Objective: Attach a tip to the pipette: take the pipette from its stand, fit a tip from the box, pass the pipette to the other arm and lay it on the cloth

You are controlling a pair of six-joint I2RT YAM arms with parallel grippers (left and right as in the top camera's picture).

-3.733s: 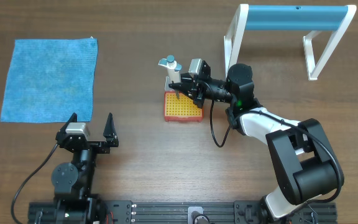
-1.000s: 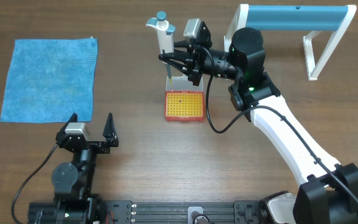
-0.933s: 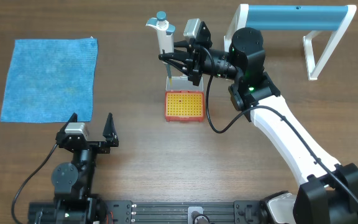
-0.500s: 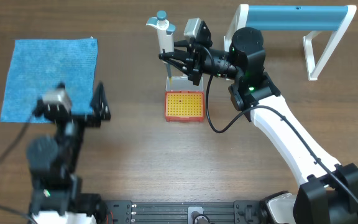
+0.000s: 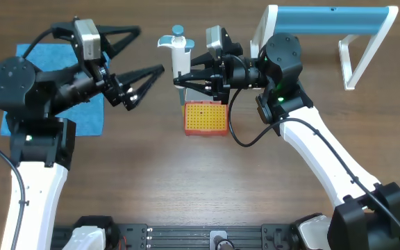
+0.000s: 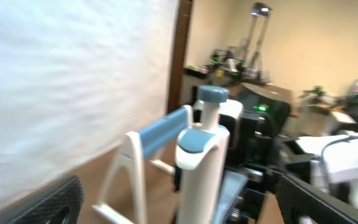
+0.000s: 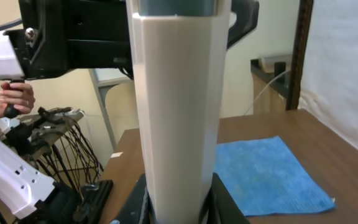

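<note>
Left pincer (image 5: 150, 48) risen, spread, near pipette (image 5: 179, 55) | right pincer (image 5: 186, 78) clamps it

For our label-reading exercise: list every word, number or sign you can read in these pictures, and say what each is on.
None: no text can be read.
The pipette, tip box, cloth and stand show no print.
Any marks on the equipment in the room behind are too blurred to read.

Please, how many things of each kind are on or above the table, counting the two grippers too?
pipette: 1
tip box: 1
cloth: 1
stand: 1
grippers: 2, the left gripper and the right gripper
Total: 6
</note>
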